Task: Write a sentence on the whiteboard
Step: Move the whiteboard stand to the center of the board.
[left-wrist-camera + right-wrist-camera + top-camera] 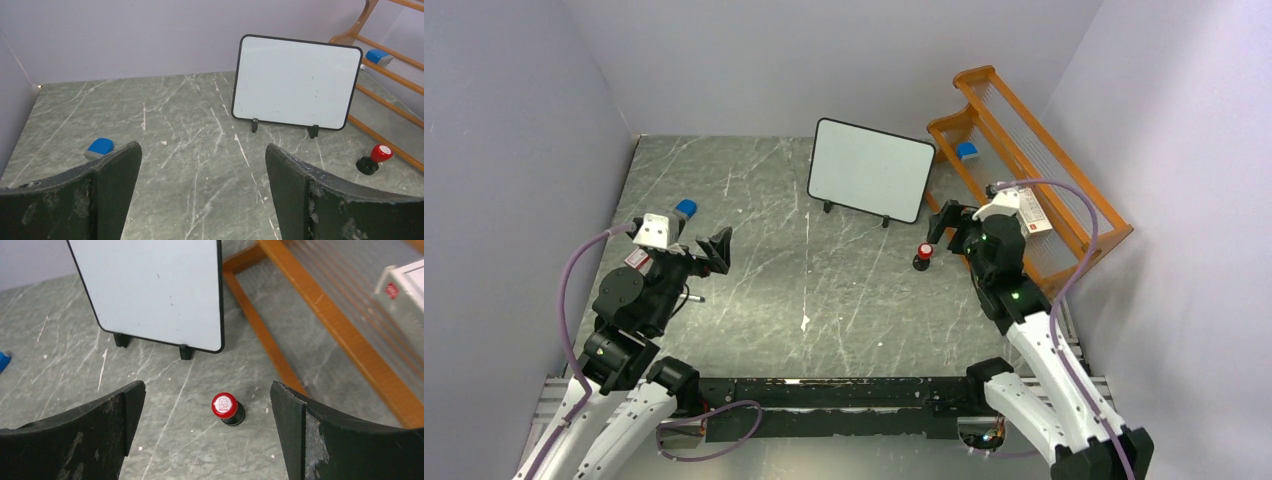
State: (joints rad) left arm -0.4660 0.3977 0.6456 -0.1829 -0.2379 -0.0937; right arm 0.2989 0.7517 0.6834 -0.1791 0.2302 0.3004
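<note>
Pincer on the left (202, 150) is being held spread and empty, well left of the blank whiteboard (297, 82). Near the whiteboard's right foot, an upright container (227, 408) is being framed by the spread, empty right pincer (207, 387); a square, low grip is advised.

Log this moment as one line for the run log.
whiteboard: standing, blank | red-capped container: upright, not held | left pincer: open, empty | right pincer: open, empty, facing container
</note>
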